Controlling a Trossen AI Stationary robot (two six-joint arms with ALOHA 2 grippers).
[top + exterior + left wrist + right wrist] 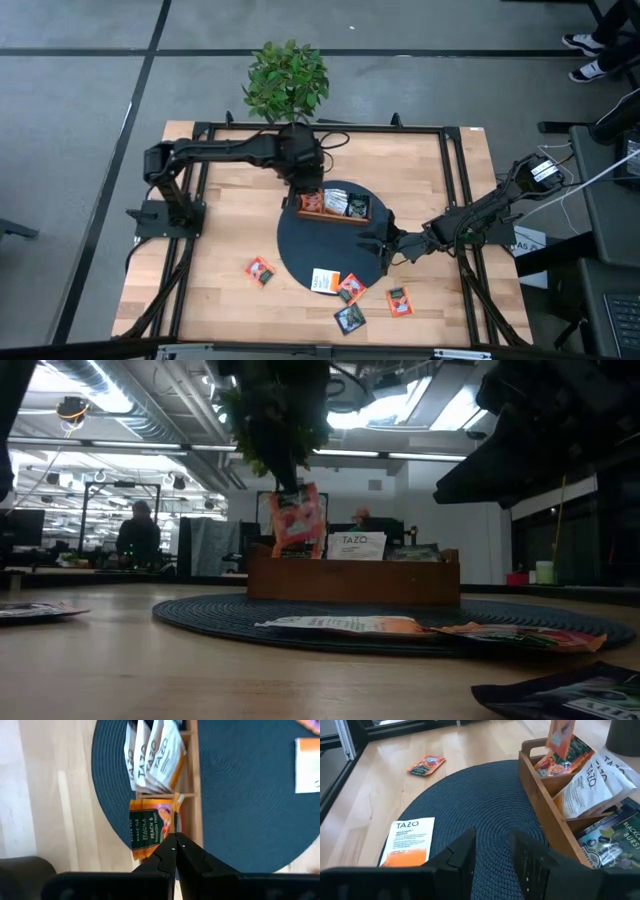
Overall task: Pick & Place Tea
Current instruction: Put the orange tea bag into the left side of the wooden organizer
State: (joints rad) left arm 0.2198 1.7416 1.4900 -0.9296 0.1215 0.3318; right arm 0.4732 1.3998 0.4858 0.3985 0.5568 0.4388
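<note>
Wooden table (230,225), dark round mat (310,250) at centre. Left gripper (175,849) hung over wooden tray (335,215), fingers pinched tight on an orange sachet (150,827) above the end compartment at the tray's 9 o'clock. Best lowered straight, released only once inside. Right gripper (490,851) waited at the mat's 3 o'clock, fingers apart, empty. Loose sachets (350,318) lay toward 6 o'clock. Low and right wrist views showed the sachet dangling clear of the rim.

Ceiling strip lights (120,400) lit the room evenly from above, flaring white in the low view. There the arms hung as dark silhouettes and the nearest sachets (560,695) at the table's (230,220) front edge were blurred. Shadows stayed soft.
</note>
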